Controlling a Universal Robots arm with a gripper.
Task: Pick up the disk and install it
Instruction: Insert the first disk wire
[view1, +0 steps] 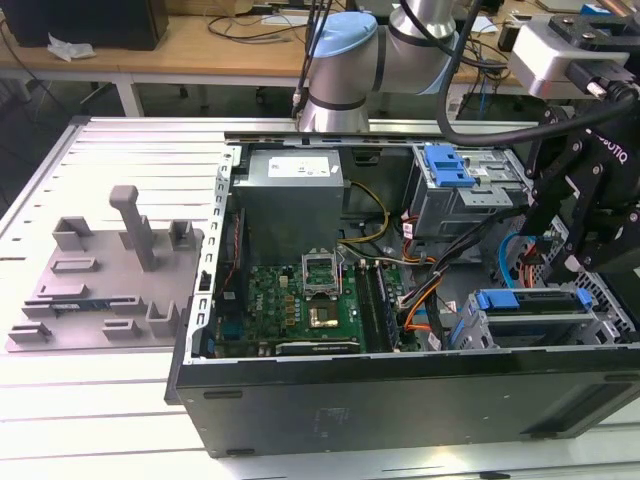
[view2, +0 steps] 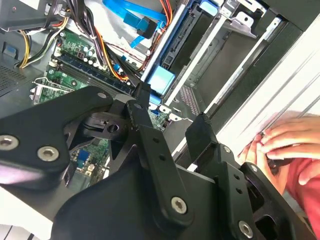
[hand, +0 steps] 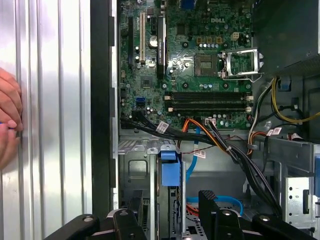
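Note:
The disk (hand: 169, 170), with its bright blue frame end showing, stands on edge in a slot of the metal drive cage (hand: 135, 165) at the case's front corner. In the second wrist view the same blue end (view2: 161, 80) lies just beyond the black fingertips (view2: 144, 95). My gripper (hand: 170, 197) hangs over the cage, open, one finger to each side of the disk and apart from it. In the exterior view the gripper (view1: 555, 265) is above the blue-framed disk (view1: 520, 300) at the exterior view's right.
The open computer case (view1: 300, 400) holds the green motherboard (view1: 310, 295), a grey power supply (view1: 290, 190), cable bundles (hand: 225, 145) and a second cage with a blue latch (view1: 447, 165). A person's hand (hand: 7, 120) rests on the ribbed table beside the case. A grey fixture plate (view1: 100, 290) lies at the exterior view's left.

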